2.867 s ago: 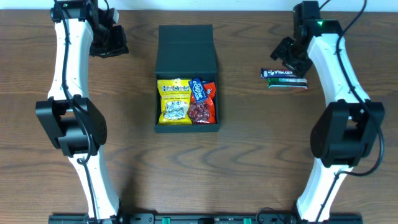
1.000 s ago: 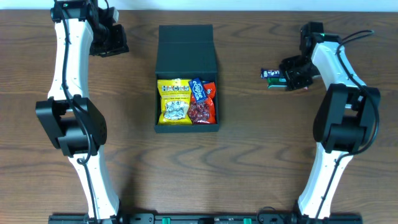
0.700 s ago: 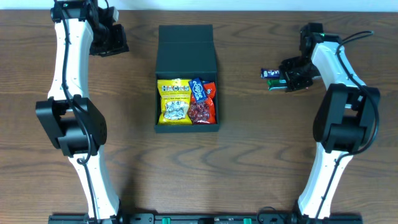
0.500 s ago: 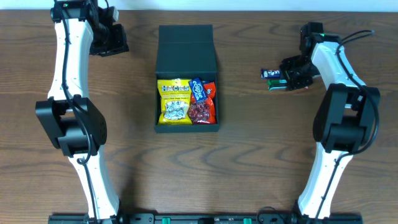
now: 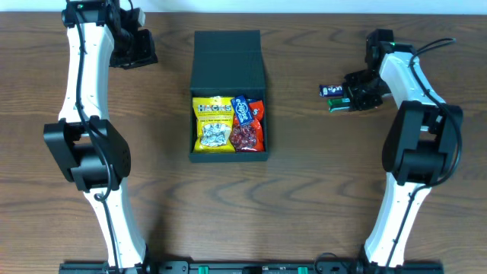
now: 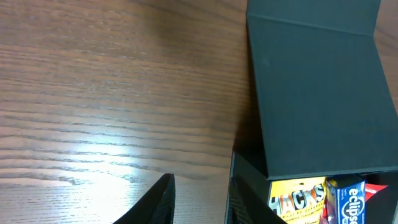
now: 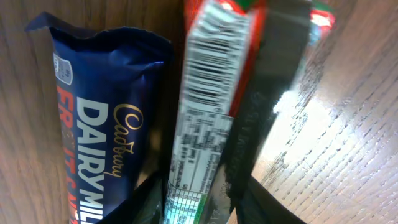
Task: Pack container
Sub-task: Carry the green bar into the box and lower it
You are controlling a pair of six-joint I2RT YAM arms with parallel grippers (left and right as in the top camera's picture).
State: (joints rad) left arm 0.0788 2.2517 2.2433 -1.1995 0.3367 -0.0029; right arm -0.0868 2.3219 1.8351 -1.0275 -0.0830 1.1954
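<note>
The right gripper (image 7: 199,202) has its two dark fingers set on either side of a green packet (image 7: 200,106), pinching it across its narrow width. The packet is between them, its white barcode face up toward the wrist camera. Just beside it, on the left of the wrist view, lies a blue Cadbury Dairy Milk bar (image 7: 99,137), flat on the wood and outside the grip. From overhead the right gripper (image 5: 351,99) sits low over the near end of the green packet (image 5: 337,104), with the Cadbury bar (image 5: 330,90) parallel to it on the far side; both lie well to the right of the box. The left gripper (image 6: 199,200) has its jaws a little apart with nothing between them, only bare wood showing in the gap. It hangs above the table (image 5: 304,190) at the far left corner (image 5: 135,49), well apart from the box and touching nothing. The container (image 5: 192,129) sits in the middle of the table between the two arms — a dark, low-walled square box whose lid (image 5: 228,57) is folded back flat toward the far edge. Inside lie a yellow Hacks bag (image 5: 213,124) filling the left half, a blue Eclipse packet (image 5: 242,111) beside it, and a red packet (image 5: 251,135) against the right wall — the blue one lies partly over the red.
</note>
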